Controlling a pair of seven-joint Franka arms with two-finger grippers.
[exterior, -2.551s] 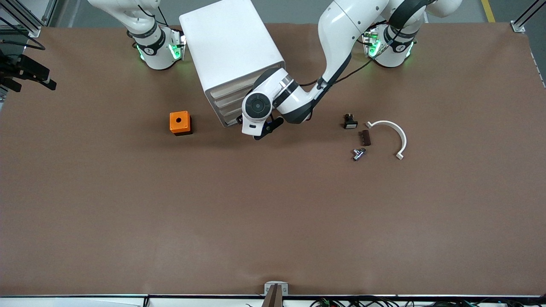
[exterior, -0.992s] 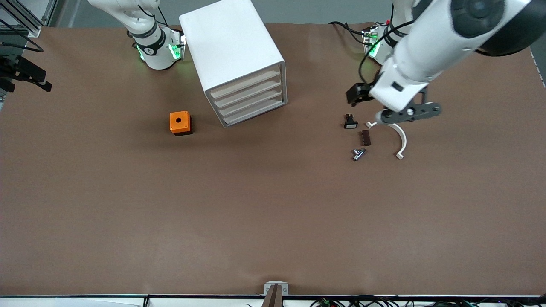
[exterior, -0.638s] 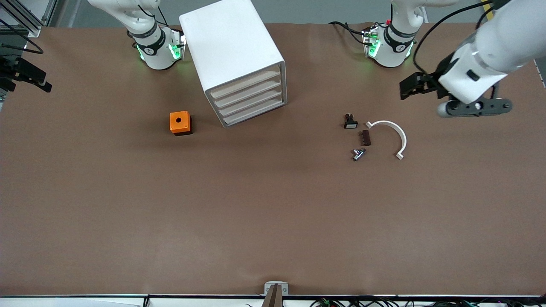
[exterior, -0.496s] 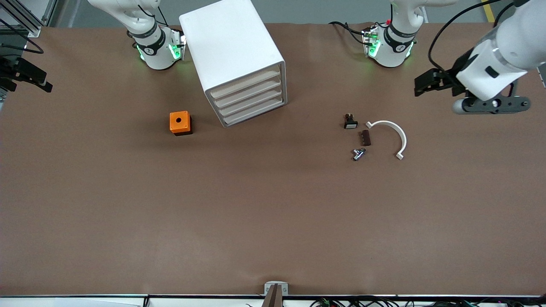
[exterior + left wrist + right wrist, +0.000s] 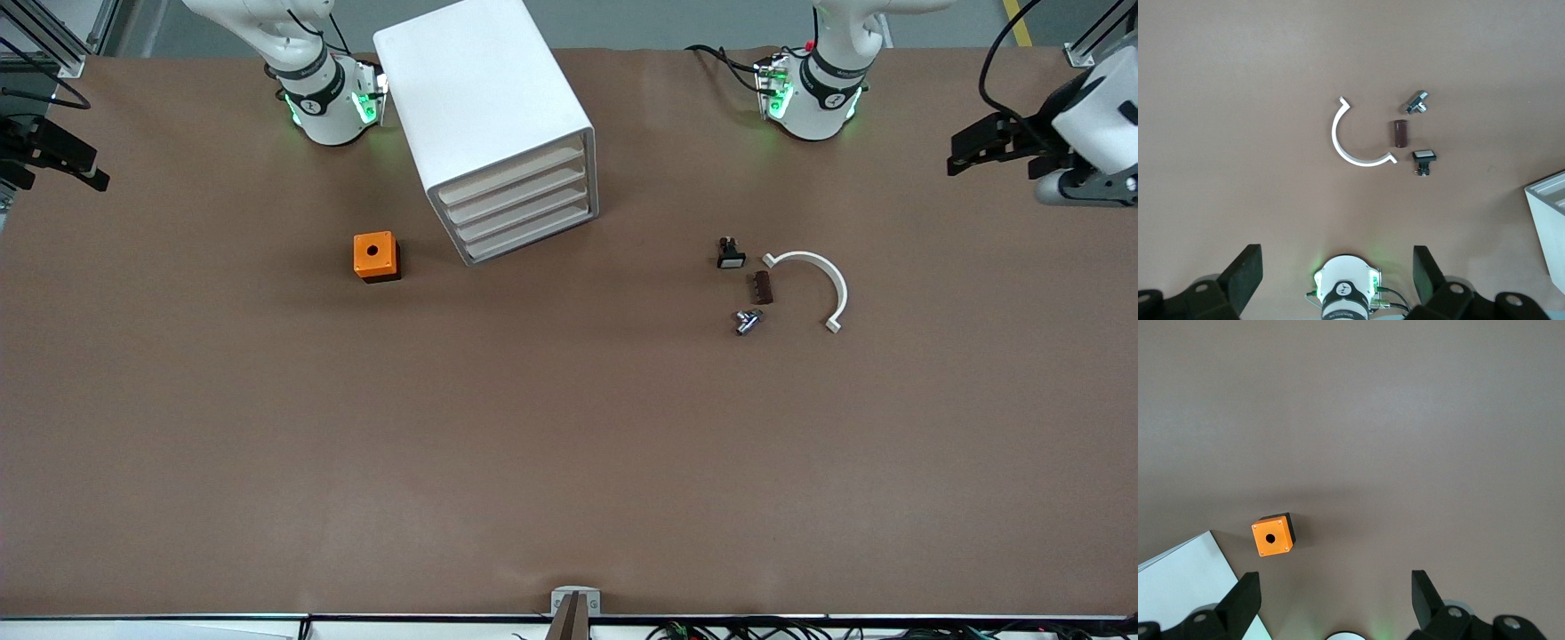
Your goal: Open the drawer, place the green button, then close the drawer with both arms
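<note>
The white drawer cabinet stands between the two arm bases, and all its drawers are shut. The green-capped button shows in no view. My left gripper is open and empty, high over the left arm's end of the table. In the left wrist view it frames the left arm's base from above, with the small parts and a cabinet corner below it. My right gripper is open and empty, high over the table near the orange box and the cabinet.
The orange box with a hole sits beside the cabinet toward the right arm's end. Toward the left arm's end lie a black switch with a white face, a brown block, a metal fitting and a white curved clip.
My left gripper has left the front of the cabinet's lower drawers, risen and swung out toward the left arm's end of the table. The things on the table have not moved.
</note>
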